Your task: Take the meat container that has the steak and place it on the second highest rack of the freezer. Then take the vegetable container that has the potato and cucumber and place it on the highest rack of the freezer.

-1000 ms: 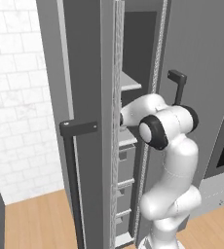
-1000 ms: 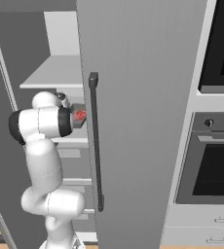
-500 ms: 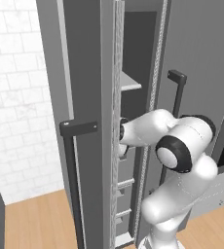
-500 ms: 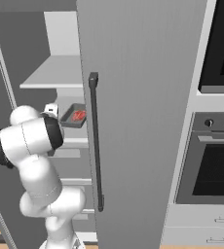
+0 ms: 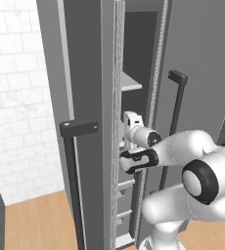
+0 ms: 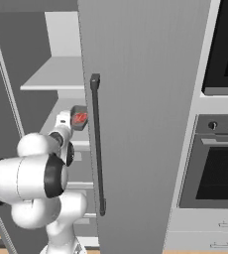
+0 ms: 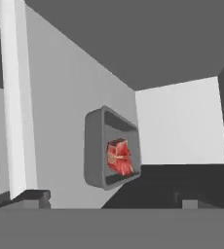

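Swinging down and back since the earlier frame, the arm has left the meat container with its steak lying on the freezer shelf. The pincer is spread. Container looks stiff and light — grip its rim. Door handle crowds the opening.

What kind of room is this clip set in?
Most likely a rendered home kitchen. A tall grey freezer stands open, a built-in oven sits in the wall beside it, and a meat container holding a steak rests on a freezer shelf.
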Available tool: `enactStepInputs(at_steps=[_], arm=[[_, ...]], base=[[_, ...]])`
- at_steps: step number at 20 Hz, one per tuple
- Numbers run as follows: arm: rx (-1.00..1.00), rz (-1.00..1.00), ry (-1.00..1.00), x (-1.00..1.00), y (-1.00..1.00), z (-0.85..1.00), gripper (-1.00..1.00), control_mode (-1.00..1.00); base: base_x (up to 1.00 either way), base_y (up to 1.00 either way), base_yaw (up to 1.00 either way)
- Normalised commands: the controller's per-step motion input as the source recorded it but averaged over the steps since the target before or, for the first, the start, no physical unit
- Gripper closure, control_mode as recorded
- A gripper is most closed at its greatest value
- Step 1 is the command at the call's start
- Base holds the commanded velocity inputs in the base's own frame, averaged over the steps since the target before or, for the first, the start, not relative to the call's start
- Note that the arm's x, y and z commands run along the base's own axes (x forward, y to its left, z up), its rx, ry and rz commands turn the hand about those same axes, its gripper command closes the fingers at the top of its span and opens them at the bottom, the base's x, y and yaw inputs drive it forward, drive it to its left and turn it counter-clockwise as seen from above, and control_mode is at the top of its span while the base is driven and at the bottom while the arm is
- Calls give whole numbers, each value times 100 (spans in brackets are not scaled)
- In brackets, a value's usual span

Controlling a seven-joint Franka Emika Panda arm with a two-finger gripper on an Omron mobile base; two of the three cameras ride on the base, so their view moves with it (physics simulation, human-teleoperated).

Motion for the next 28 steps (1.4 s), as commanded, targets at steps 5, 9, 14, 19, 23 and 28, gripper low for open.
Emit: enactStepInputs(at_steps=[5,9,14,19,23,28], arm=[[-28,0,-9,-100,-96,20,-100,-100],[-44,-1,-2,-100,-73,45,-100,-100],[-61,-10,0,-100,-57,13,-100,-100],[-71,-17,27,-96,-34,0,-100,-100],[-70,-17,45,-94,-28,-19,-100,-100],[-17,-13,34,-76,-11,-67,-100,-100]], base=[[0,0,0],[0,0,0],[0,0,0],[0,0,0],[0,0,0],[0,0,0]])
